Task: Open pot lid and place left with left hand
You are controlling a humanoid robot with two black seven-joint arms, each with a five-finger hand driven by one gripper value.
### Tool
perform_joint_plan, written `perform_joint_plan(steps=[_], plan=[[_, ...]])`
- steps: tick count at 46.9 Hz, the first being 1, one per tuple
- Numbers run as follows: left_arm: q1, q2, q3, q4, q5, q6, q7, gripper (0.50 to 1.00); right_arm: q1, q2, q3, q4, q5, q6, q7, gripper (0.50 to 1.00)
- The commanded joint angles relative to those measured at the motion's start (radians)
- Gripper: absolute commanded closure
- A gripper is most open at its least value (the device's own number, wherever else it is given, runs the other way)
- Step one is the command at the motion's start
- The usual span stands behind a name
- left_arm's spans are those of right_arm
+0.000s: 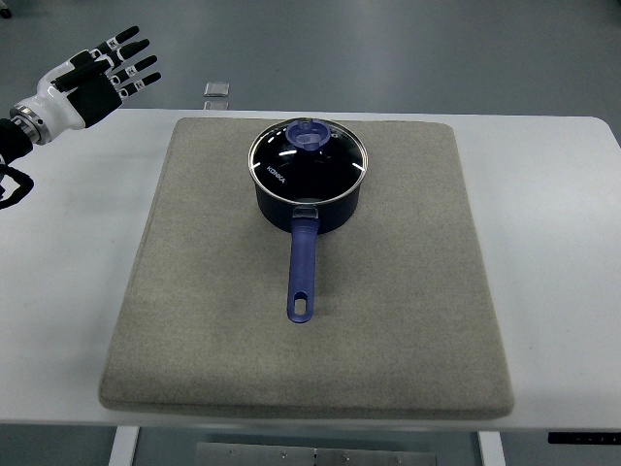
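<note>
A dark blue pot (309, 199) stands on the far middle of a grey mat (194, 311). Its glass lid (335, 167) with a steel rim sits closed on it, with a blue knob (310, 135) near the lid's far edge. The pot's blue handle (303, 267) points toward me. My left hand (124, 64) is at the far left, above the table's back edge, well left of the pot. Its fingers are spread and hold nothing. The right arm does not show.
The mat lies on a white table (563, 243). A small grey square object (217, 89) lies beyond the table's back edge on the floor side. A dark cable part (10, 186) shows at the left edge.
</note>
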Motion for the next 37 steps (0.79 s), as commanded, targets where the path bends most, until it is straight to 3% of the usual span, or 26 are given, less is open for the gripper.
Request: perform_joint_plan(steps=[1, 37], plan=[[0.000, -0.004, 0.000, -0.001, 0.000, 0.000, 0.000, 0.508, 0.000, 0.000, 0.000, 0.000, 0.000, 0.000, 0.000, 0.583], [-0.017, -0.002, 0.008, 0.023, 0.075, 0.000, -0.023, 0.508, 0.000, 0.000, 0.000, 0.000, 0.000, 0.000, 0.000, 0.583]])
